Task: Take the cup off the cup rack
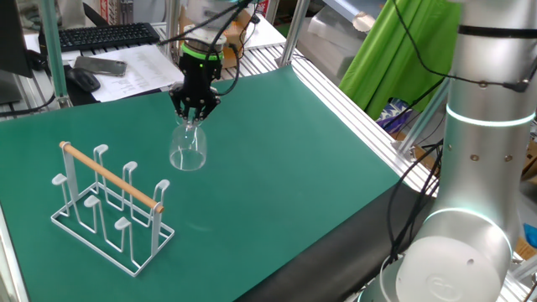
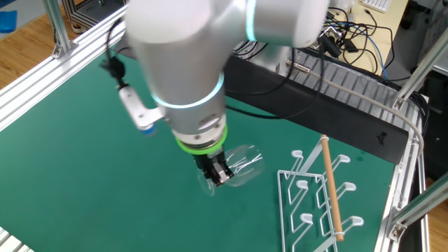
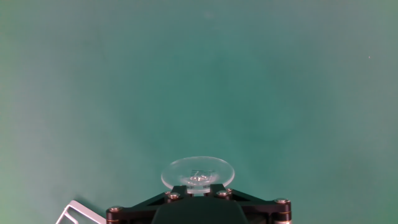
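Your hand [image 1: 195,115] is pinching the cup [image 1: 188,148] by its thin stem, fingers pressed close on it, with the bowl sticking out sideways from them over the green table [image 1: 285,168]. The cup is held off the cup rack [image 1: 113,204], well apart from it, and its rim is not touching the mat. In the hand view you are seeing the round foot [image 3: 198,172] just ahead of the fingers.
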Robot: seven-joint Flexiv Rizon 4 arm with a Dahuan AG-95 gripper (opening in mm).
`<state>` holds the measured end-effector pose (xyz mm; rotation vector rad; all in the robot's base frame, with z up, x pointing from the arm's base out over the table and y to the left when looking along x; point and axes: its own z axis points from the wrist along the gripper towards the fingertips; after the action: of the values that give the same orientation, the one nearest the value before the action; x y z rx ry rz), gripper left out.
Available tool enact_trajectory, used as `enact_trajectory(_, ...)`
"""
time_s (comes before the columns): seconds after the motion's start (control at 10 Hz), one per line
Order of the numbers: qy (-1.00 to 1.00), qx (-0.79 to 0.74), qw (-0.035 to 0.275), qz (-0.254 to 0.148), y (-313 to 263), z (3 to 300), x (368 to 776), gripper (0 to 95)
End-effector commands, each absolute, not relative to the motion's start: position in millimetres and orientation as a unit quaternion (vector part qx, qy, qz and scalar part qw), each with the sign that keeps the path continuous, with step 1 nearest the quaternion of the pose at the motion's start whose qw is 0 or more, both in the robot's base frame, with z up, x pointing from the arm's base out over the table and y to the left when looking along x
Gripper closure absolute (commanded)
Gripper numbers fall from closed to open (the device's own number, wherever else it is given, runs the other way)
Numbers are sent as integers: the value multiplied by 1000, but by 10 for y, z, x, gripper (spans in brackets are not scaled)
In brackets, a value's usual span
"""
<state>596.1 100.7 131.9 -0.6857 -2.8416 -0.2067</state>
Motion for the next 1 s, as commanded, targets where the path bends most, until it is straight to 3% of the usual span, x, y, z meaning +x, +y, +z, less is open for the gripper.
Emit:
enact_trajectory(0.1, -959, -251, 108, -79, 1014, 1297, 5938, 950)
enact_trajectory(1.0, -943, -294, 131, -88, 889, 1076, 5860, 950)
